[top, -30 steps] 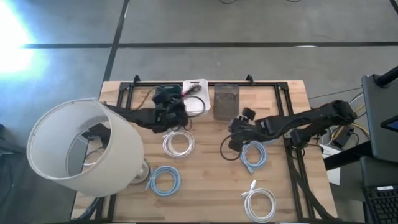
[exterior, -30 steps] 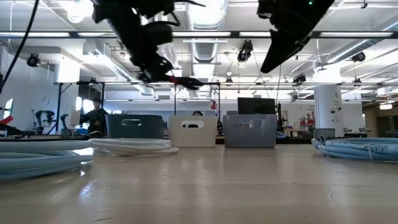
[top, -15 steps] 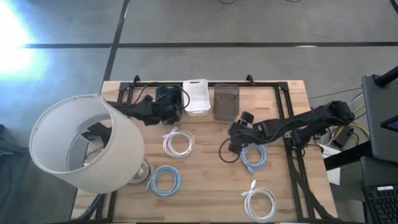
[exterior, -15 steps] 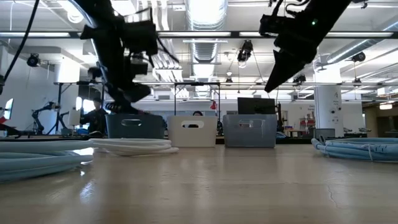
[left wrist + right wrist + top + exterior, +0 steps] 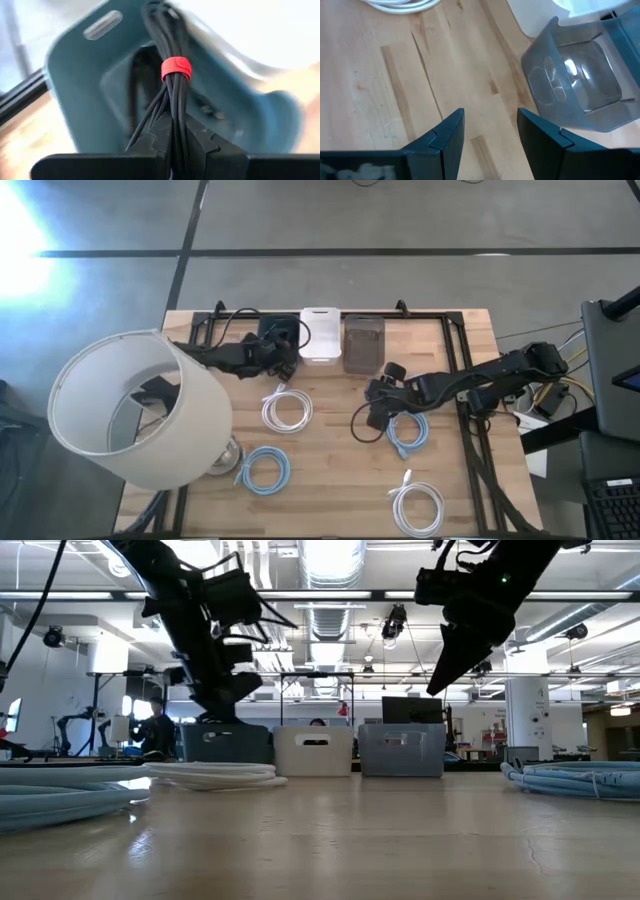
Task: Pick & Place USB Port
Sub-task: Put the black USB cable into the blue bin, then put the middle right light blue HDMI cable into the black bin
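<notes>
Left gripper (image 5: 177, 145): clamped on black cable bundle (image 5: 172, 95), held just above blue bin (image 5: 80, 95).
Right gripper (image 5: 487, 135): fingers apart, nothing held, poised over bare table (image 5: 385, 95).
Progress: transport judged complete; release into bin pending.
Remaining: coiled cables (image 5: 287, 411) lie unpicked.

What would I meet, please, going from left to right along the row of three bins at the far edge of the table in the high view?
Blue bin with the left tool over it → white bin → grey bin.
</notes>
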Available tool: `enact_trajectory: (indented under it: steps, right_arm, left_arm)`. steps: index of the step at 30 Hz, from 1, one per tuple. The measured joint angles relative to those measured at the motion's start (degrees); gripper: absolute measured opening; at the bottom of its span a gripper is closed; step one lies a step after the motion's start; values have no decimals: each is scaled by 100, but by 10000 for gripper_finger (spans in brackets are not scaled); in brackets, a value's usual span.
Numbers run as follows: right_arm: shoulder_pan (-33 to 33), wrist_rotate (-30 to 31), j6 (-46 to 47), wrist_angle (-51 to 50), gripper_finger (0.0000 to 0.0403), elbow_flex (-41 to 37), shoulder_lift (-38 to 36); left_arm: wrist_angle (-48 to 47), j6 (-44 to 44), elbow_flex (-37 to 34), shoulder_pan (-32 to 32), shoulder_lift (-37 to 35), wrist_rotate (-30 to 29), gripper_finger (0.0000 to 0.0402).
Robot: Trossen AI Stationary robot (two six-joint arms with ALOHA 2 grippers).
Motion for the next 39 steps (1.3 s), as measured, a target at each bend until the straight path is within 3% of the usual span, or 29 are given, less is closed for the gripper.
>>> enact_trajectory:
  steps: [3,12,19,26,34,39]
  right_arm:
    - [0,0,6,4,176,0,0]
    - [0,-2,19,4,178,2,0]
    - [0,-26,19,2,176,2,0]
    - [0,-30,21,1,178,2,0]
    - [2,-743,25,204,180,-13,0]
    - [-2,-772,391,279,180,-75,0]
  left_arm:
    - [281,338,0,-1,0,261,35]
    - [191,636,-21,121,0,160,37]
    - [166,775,-22,292,0,19,80]
    - [-49,326,-24,403,2,3,118]
    - [-58,953,51,352,-21,288,117]
    - [-51,1284,229,266,-26,601,117]
